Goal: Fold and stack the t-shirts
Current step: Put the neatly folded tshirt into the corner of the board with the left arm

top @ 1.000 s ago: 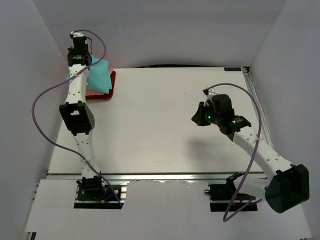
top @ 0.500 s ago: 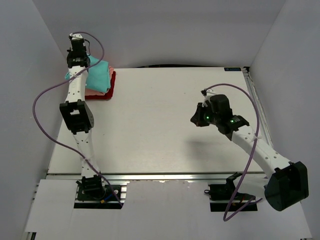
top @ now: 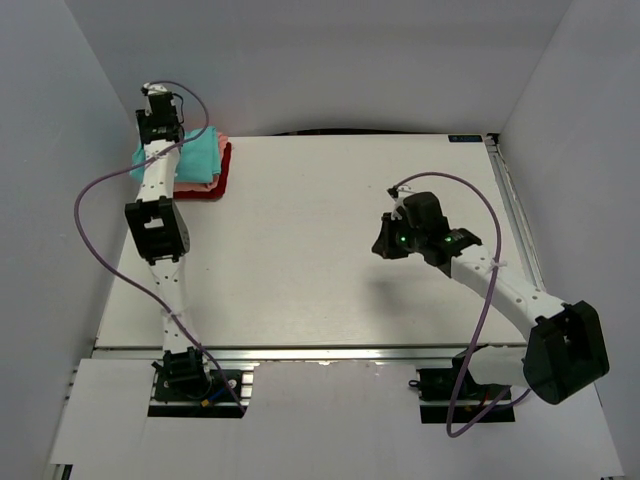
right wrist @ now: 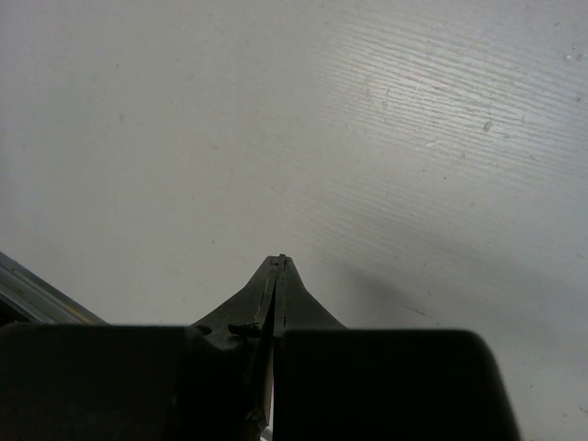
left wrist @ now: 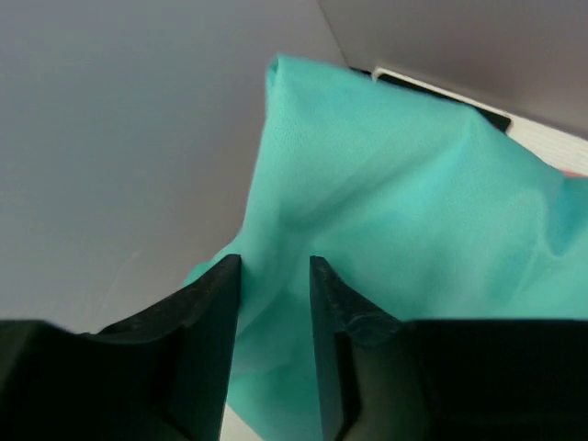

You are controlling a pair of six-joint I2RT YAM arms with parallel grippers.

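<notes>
The t-shirts lie folded in one stack at the table's back left corner: teal on top, salmon-pink under it, dark red at the bottom. My left gripper hangs over the stack's left back edge. In the left wrist view it stands open, and the teal t-shirt shows in the gap and beyond, loose from both fingers. My right gripper hovers right of the table's middle. It is shut, with nothing in it, above bare white table.
The white table is boxed in by grey walls; the left wall stands close beside the stack. A purple cable loops off the left arm and another off the right. A metal rail runs along the right edge.
My left gripper has opened and let go of the teal t-shirt, which now rests on the stack. The right arm has drawn slightly left, still shut.
</notes>
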